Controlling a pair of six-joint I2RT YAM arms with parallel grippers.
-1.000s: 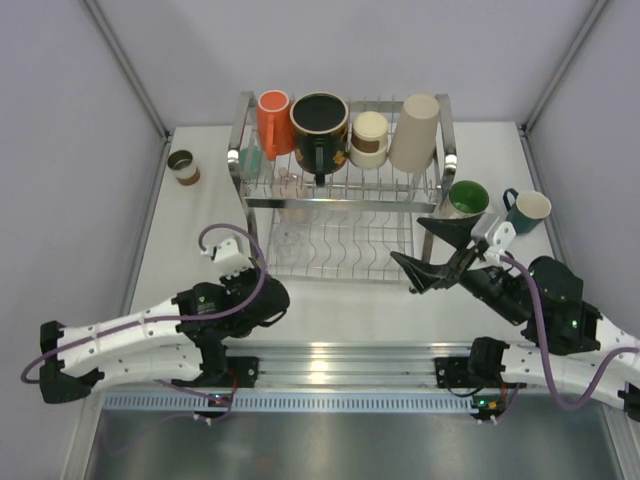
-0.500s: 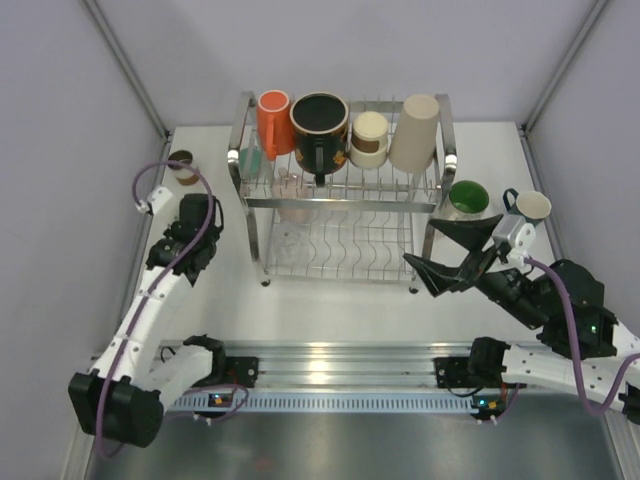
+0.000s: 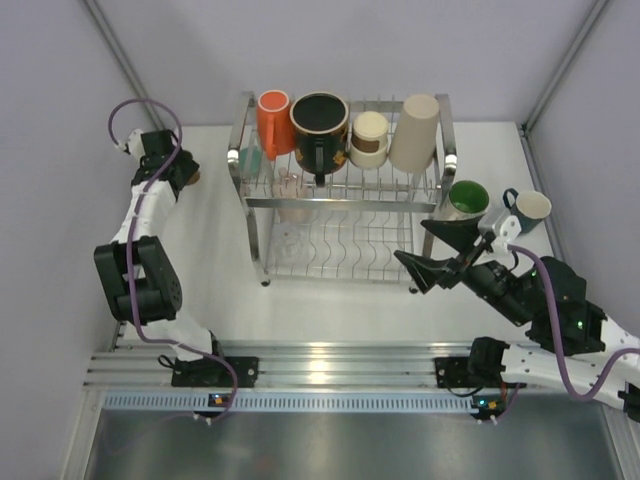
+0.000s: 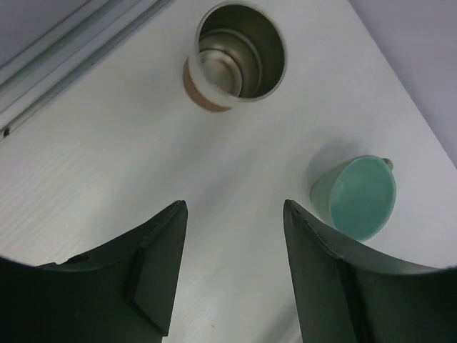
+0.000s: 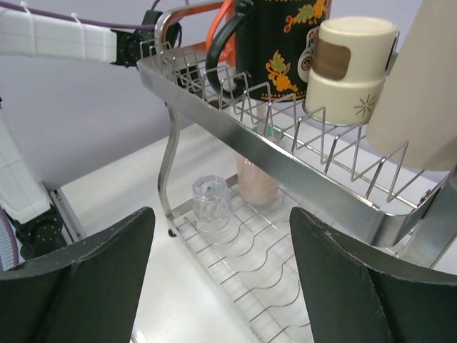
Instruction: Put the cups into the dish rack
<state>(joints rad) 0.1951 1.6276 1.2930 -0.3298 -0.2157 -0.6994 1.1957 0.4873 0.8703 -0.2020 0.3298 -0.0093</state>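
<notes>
Count at this frame: I see ten cups.

Dish rack (image 3: 345,202), upper tier, four in a row: orange mug (image 3: 273,118) at the left end, black patterned mug (image 3: 319,122), cream paper cup with a brown band (image 3: 369,137), and tall beige cup (image 3: 415,131) at the right end.

Lower tier, two: pink cup (image 5: 255,182) and clear glass (image 5: 211,201), the glass mouth down near the rack's front left leg.

Tabletop (image 3: 210,270) right of the rack, two: green cup (image 3: 467,198) just beside the right posts, and dark teal mug (image 3: 527,207) beyond it. Both stand upright.

Tabletop left of the rack, two, seen from the left wrist camera: brown cup (image 4: 232,53) and small teal cup (image 4: 360,199), standing apart, mouths toward the camera.

Left hand (image 4: 232,214): part open, nothing between the fingers, over the tabletop well left of the rack, with the brown cup just ahead.

Right hand (image 3: 412,240): spread wide and empty, at the rack's front right corner, facing the lower tier.
</notes>
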